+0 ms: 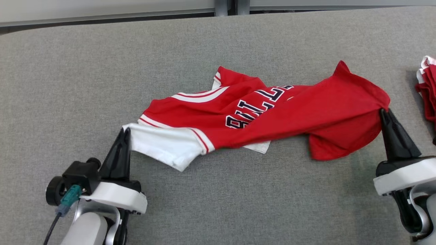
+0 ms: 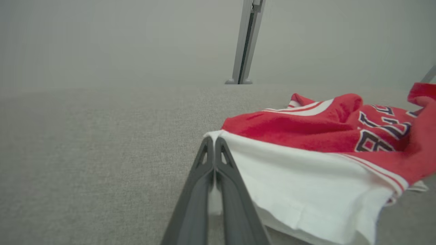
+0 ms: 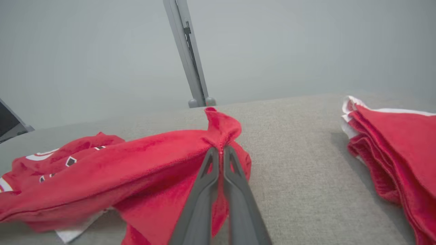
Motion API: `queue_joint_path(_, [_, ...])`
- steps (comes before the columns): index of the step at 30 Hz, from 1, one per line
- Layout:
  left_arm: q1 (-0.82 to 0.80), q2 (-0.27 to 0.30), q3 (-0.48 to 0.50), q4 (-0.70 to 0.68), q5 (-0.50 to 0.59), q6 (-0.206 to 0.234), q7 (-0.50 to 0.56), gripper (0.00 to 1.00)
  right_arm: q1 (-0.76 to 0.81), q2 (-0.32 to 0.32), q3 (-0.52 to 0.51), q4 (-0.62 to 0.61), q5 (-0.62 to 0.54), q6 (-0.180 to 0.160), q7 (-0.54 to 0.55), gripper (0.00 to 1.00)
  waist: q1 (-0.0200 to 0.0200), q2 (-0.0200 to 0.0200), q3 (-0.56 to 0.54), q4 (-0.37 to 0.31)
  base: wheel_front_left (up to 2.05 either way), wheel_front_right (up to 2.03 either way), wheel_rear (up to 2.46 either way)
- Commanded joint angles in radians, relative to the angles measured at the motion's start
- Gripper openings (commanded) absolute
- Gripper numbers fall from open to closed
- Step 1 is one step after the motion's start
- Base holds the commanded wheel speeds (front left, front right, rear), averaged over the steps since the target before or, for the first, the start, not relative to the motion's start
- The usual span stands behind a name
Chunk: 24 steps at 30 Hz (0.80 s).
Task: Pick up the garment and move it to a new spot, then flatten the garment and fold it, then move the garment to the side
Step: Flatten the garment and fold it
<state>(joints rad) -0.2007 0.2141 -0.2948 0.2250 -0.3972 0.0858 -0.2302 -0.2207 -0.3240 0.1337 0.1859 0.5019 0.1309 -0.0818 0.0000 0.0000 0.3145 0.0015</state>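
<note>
The garment (image 1: 272, 115) is a red jersey with white sleeves, white-striped trim and dark lettering, lying crumpled across the middle of the grey table (image 1: 218, 204). My left gripper (image 1: 126, 132) is shut on the edge of the white sleeve at the jersey's left end; the left wrist view shows its fingers pinching white cloth (image 2: 214, 141). My right gripper (image 1: 384, 111) is shut on the red fabric at the right end, which bunches up around the fingertips in the right wrist view (image 3: 221, 149). The garment (image 3: 136, 163) sags between the two grips.
A second pile of folded red and white cloth (image 1: 427, 88) sits at the table's right edge, close to my right gripper, and appears in the right wrist view (image 3: 395, 153). A grey post (image 1: 231, 6) stands behind the far edge. Bare grey table surface lies in front and to the left.
</note>
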Motion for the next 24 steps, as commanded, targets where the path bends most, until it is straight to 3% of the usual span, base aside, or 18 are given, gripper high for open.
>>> queue_joint_path(1, [-0.02,0.012,0.013,-0.035,0.006,0.007,-0.009,0.0,-0.012,-0.007,-0.014,-0.025,-0.018,0.0,-0.009,0.0,0.0,0.0,-0.008,-0.003,0.0,0.0,0.0])
queue_joint_path(15, [-0.149,0.044,0.069,-0.506,0.05,0.041,-0.009,0.0,-0.048,0.043,-0.206,-0.415,-0.186,0.0,0.108,0.0,0.0,0.0,-0.098,-0.001,0.0,0.0,0.0])
queue_joint_path(24, [-0.373,0.079,0.061,-0.636,0.093,0.029,0.096,0.0,-0.103,0.039,-0.306,-0.612,-0.23,0.0,0.189,0.0,0.0,0.0,-0.139,0.009,0.0,0.0,0.0])
